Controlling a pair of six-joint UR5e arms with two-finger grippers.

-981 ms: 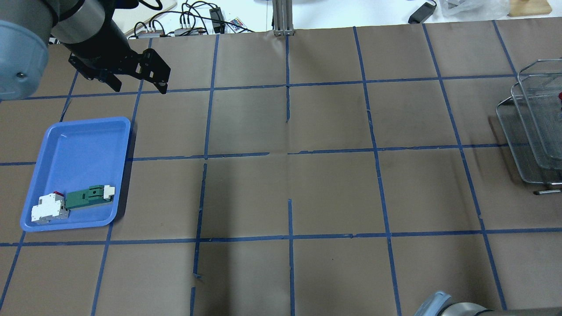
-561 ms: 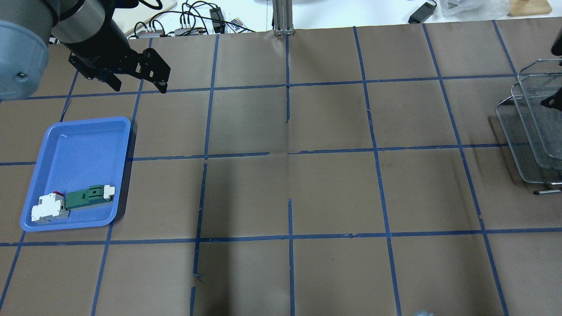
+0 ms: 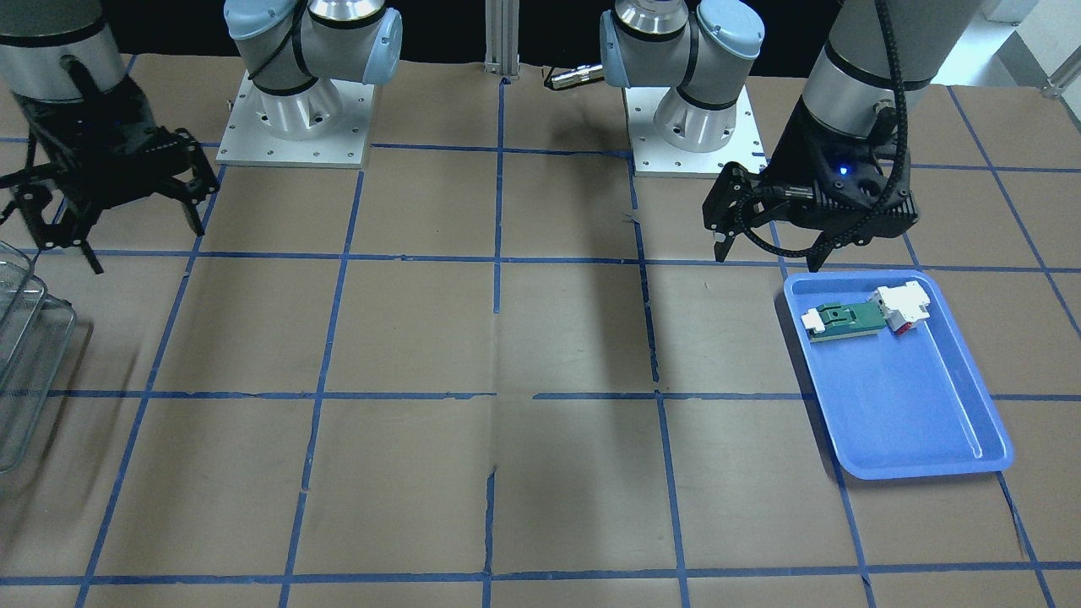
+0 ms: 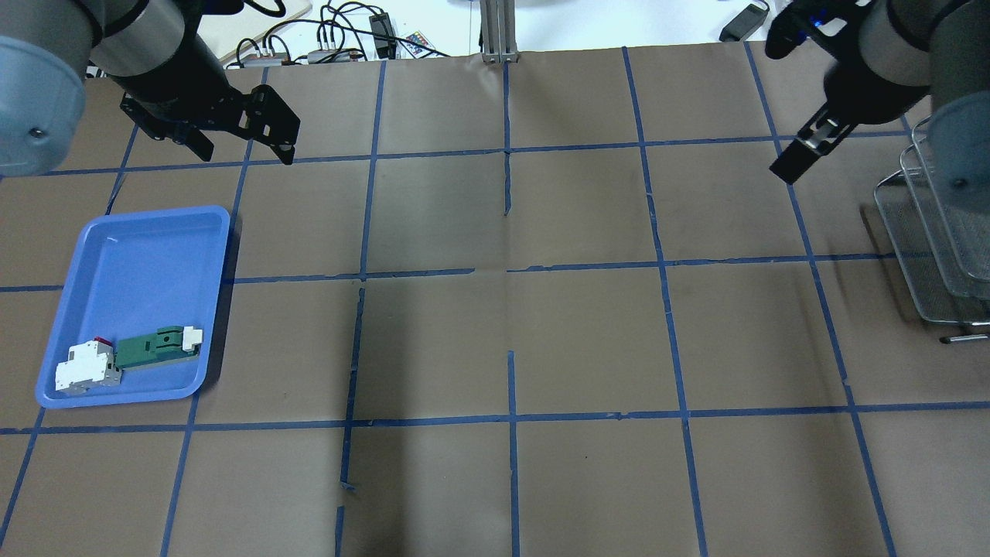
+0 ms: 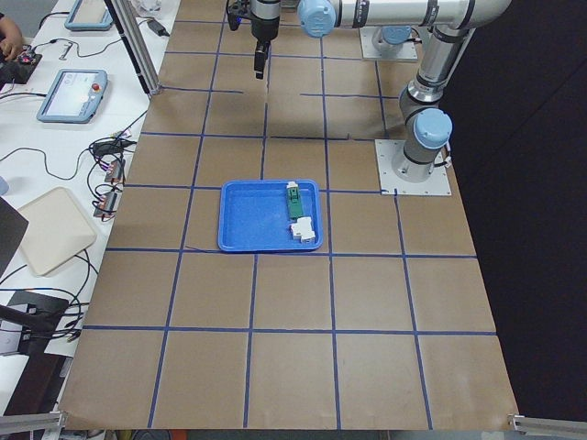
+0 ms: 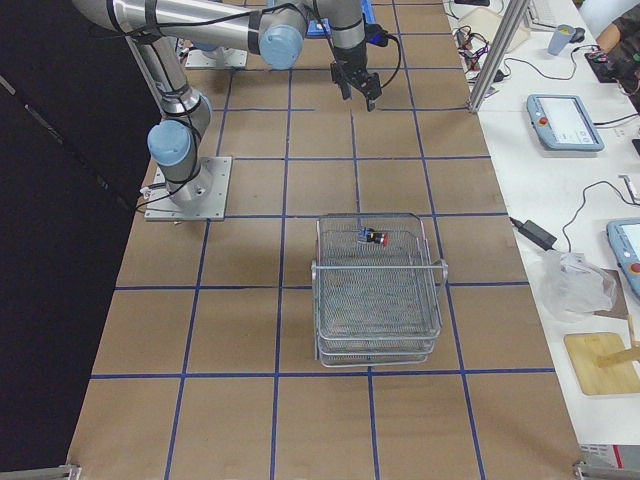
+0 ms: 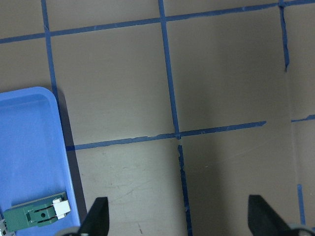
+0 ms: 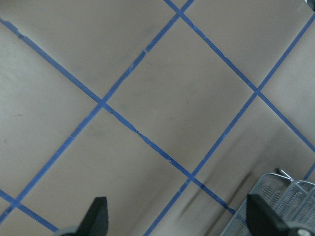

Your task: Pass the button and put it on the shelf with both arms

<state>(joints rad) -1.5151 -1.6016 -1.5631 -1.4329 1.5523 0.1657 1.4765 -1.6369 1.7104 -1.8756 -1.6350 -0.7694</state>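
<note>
Button (image 6: 375, 237): resting in wire-mesh shelf (image 6: 380, 300), top tier.
Right gripper (image 8: 179, 216): fingers released, empty, near shelf.
Left gripper (image 7: 179, 219): fingers released, beyond blue tray (image 4: 147, 213).
Advice: pull away high, clear of rim.

I had two arms over one bench (image 4: 503, 325) — a left arm (image 4: 147, 46) and a right arm (image 4: 905, 39). They carried two claws, the left claw (image 3: 767, 257) and the right claw (image 4: 789, 164), each with two fingers (image 7: 98, 216). I counted one button (image 6: 375, 237) and one shelf (image 6: 378, 345), the shelf stacked in three tiers. There was one blue tray (image 4: 139, 255), and in it were two parts — one green-and-white part (image 4: 155, 348) and one white-and-red block (image 4: 85, 367).
</note>
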